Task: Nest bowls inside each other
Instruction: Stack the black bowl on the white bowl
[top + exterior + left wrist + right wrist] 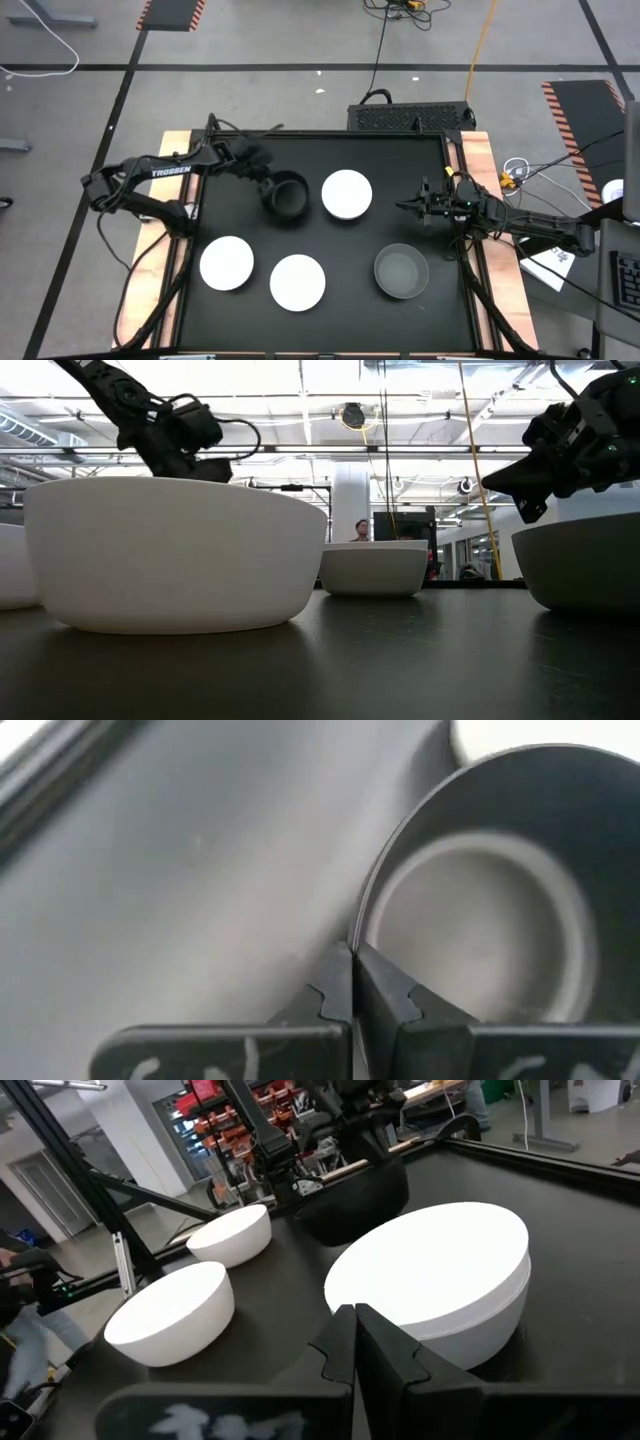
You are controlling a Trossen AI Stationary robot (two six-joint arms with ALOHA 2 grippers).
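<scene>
Bowls sit upright, mouths up, on the black table (420, 180), except a black bowl (287, 193) held tilted above it at the back left: a white bowl (347, 193) beside that one, two more white bowls (226, 264) (298, 282) in front, a grey bowl (402, 271) at the right. The left gripper (268, 188), arm reaching in from the left edge, is pinched on the black bowl's rim. The right gripper (408, 207) hovers with fingers together, well right of the white bowl.

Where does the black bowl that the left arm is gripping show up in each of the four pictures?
High view: black bowl, left of centre, beside a white bowl.
Low view: hidden behind the nearest white bowl.
Left wrist view: right half, rim pinched by the left end effector.
Right wrist view: top centre.
Shared landmark: that white bowl.
</scene>
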